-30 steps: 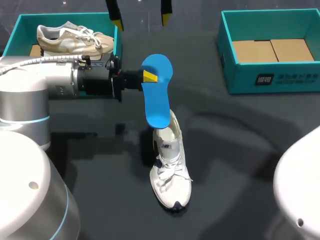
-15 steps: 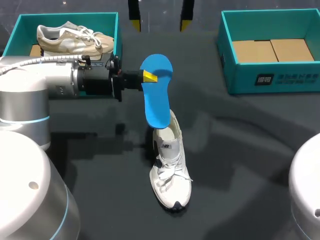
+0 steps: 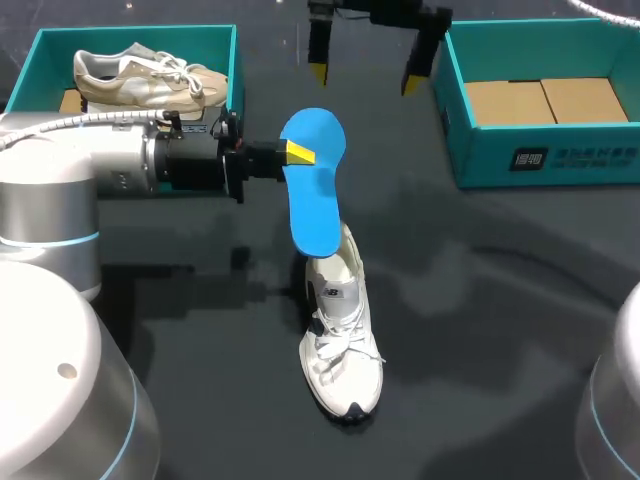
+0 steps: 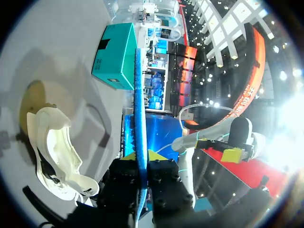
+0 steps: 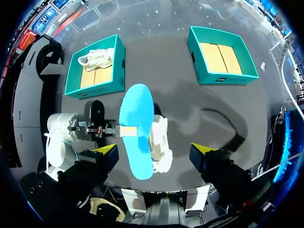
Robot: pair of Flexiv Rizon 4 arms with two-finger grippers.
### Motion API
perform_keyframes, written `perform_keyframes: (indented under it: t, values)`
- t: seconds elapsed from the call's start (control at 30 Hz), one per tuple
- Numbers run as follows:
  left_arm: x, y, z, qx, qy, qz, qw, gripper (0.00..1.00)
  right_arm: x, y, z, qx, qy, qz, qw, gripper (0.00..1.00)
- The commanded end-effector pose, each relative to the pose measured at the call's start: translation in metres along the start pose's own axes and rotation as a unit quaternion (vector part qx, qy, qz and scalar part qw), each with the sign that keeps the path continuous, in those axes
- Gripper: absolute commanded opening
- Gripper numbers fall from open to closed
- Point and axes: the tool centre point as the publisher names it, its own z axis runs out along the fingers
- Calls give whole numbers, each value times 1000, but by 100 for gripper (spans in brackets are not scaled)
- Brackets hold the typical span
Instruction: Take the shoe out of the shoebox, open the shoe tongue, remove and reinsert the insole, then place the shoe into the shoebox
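Observation:
My left gripper (image 3: pixel 297 153) is shut on the edge of a blue insole (image 3: pixel 312 185) and holds it in the air above the heel of a white shoe (image 3: pixel 340 335), which stands on the dark table. Its wrist view shows the insole (image 4: pixel 138 95) edge-on between the left gripper's (image 4: pixel 141 159) jaws, with the shoe (image 4: pixel 54 142) below. My right gripper (image 3: pixel 365 78) hangs wide open and empty high over the table's far side. Looking down past the right gripper (image 5: pixel 154 151), I see the insole (image 5: pixel 135 128) and the shoe (image 5: pixel 161 142).
A teal shoebox (image 3: pixel 130 32) at the far left holds a second, beige shoe (image 3: pixel 150 78). Another teal shoebox (image 3: pixel 540 150) at the far right shows only its cardboard floor. From above, the left box (image 5: pixel 118 61) and right box (image 5: pixel 221 78) flank the shoe.
My right gripper has moved to the right and further into view along the far side. The left arm and the insole have stayed put.

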Motion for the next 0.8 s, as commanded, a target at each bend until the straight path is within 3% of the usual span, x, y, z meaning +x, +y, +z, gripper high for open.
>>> perform_keyframes:
  t: [0.03,0.8]
  values:
    - [-1,0,0,0,0,0,1000,0,-11,2,2,11,205,14,979,100]
    - [-1,0,0,0,0,0,1000,0,-24,11,23,5,333,49,942,100]
